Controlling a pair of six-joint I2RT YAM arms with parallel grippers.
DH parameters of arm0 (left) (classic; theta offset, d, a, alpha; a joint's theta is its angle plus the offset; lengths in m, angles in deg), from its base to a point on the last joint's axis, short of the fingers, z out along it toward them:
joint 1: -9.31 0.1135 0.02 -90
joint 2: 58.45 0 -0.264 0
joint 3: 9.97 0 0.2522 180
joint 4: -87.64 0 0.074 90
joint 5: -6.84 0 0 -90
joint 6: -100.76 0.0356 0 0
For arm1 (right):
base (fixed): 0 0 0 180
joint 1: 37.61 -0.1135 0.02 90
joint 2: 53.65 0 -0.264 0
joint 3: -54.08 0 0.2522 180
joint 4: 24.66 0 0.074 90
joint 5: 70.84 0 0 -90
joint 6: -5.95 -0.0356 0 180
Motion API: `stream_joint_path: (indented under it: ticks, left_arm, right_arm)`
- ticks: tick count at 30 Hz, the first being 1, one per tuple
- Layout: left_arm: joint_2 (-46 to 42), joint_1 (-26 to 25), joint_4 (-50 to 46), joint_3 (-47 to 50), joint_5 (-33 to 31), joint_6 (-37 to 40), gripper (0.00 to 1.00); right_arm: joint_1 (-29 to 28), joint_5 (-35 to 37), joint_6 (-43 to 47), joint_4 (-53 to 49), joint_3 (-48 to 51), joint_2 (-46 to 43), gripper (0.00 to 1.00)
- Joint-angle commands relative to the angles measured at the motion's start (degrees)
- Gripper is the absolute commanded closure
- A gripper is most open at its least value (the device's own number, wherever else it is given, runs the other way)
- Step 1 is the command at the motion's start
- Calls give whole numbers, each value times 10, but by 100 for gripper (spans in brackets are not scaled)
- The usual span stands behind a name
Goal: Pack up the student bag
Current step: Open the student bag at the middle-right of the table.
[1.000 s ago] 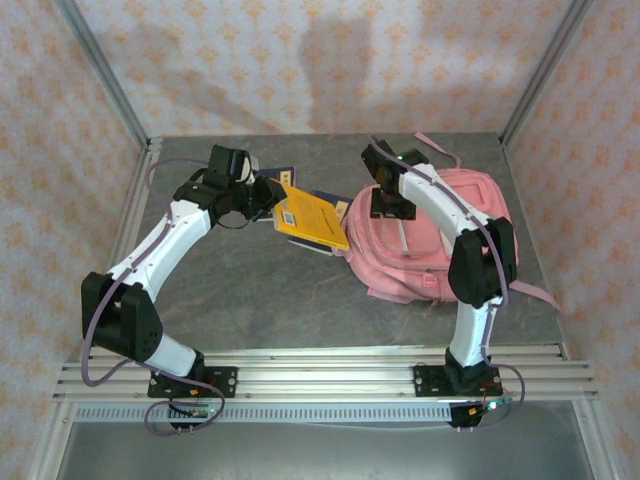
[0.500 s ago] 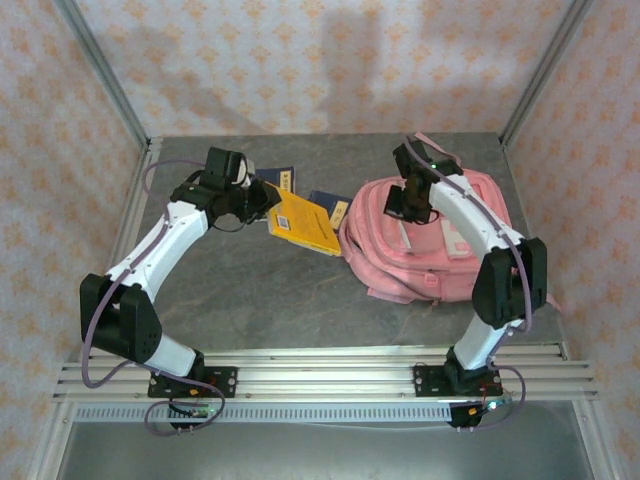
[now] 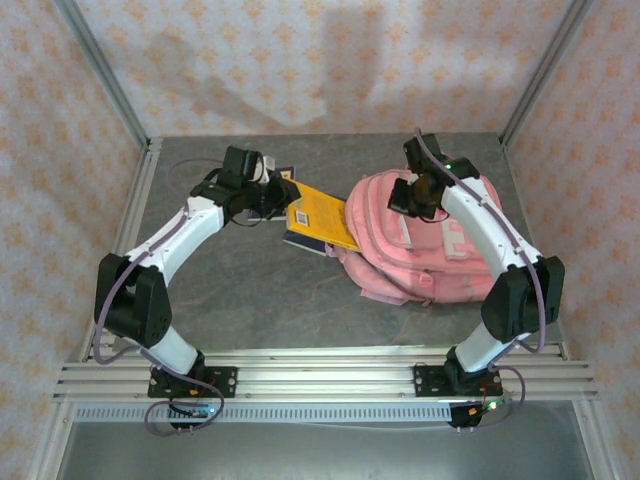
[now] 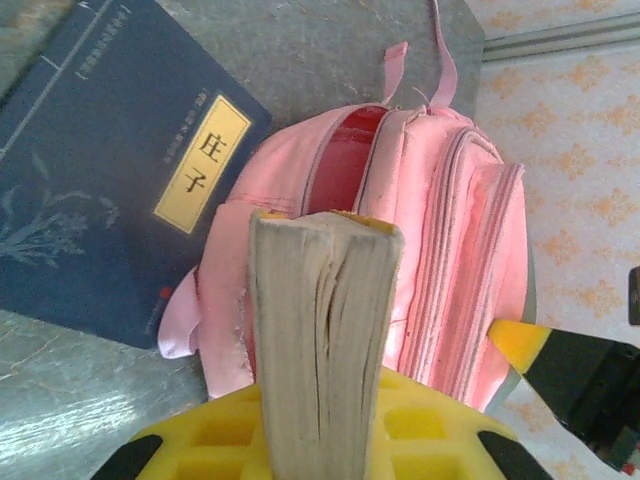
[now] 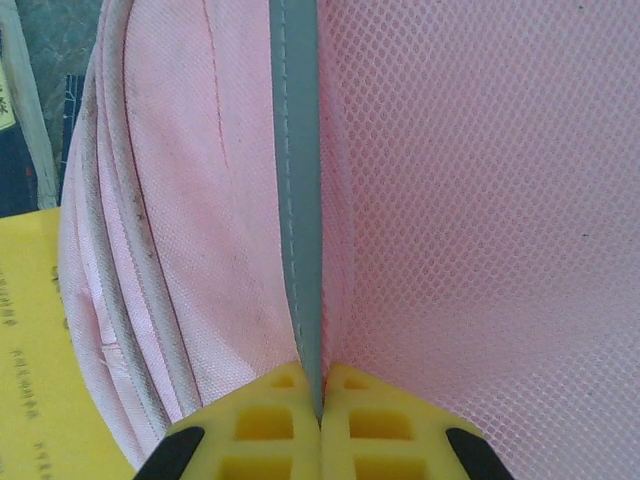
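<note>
The student bag (image 3: 425, 250), a big pink backpack, lies at the right of the table. Its top is pulled up, and the dark red inside (image 4: 340, 170) shows through the open mouth. My right gripper (image 3: 415, 195) is shut on the bag's fabric, pinching a grey strip (image 5: 298, 200) beside pink mesh between its pads (image 5: 312, 405). My left gripper (image 3: 280, 192) is shut on a thick yellow book (image 3: 322, 213) and holds it just left of the bag. The book's page edge (image 4: 320, 330) stands between the yellow pads, facing the mouth.
A dark blue book with a yellow title label (image 4: 110, 170) lies flat on the grey table (image 3: 250, 290), partly under the yellow book (image 5: 30, 350). Metal frame posts and patterned walls close in the back and sides. Pink straps (image 4: 440, 50) trail behind the bag.
My right gripper moved to the bag's top edge, shut on the fabric and pulled it up. My left arm carried the yellow book to the right, closer to the bag.
</note>
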Motion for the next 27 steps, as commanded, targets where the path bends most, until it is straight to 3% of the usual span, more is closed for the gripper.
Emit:
stream_joint_path:
  ticks: [1, 8, 9, 13, 17, 19, 23, 27]
  left_arm:
    - [2, -2, 58, -21, 33, -13, 100]
    - [30, -18, 213, 1, 75, -98, 100]
    - [35, -25, 236, 2, 78, -111, 100]
    - [59, -52, 349, 0, 91, -175, 100]
    - [78, -80, 406, -18, 98, -203, 100]
    - [82, -91, 421, -26, 100, -207, 100]
    - [84, -106, 451, -32, 101, -216, 100]
    - [87, -112, 488, -31, 95, -235, 100]
  right_arm:
    - [2, -29, 4, 6, -33, -32, 100]
    - [6, -48, 6, 2, -27, -33, 99]
    - [6, -39, 7, -2, -28, -34, 94]
    - [4, 35, 11, -44, -52, -30, 51]
    - [1, 102, 16, -83, -93, -25, 36]
    - [-1, 84, 20, -82, -105, -23, 33]
    - [-8, -25, 19, -66, -122, -14, 30]
    - [-30, -63, 30, -62, -144, -2, 28]
